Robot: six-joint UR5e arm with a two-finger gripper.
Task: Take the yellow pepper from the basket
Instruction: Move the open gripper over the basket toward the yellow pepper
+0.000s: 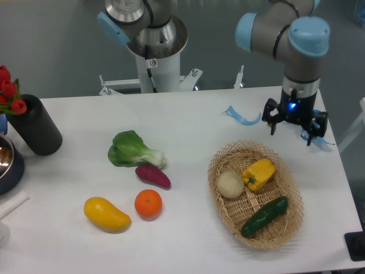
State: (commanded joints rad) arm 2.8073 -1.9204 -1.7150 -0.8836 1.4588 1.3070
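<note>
Gripper [291,125] hangs wide open at 1 o'clock of the basket [222,202]; yellow pepper [258,173] lies touching the onion [230,184], so descending fingers may strike the onion or the rim.

The glossy yellow pepper [259,172] lies on its side in the far half of the oval wicker basket [288,225], right of centre.
</note>
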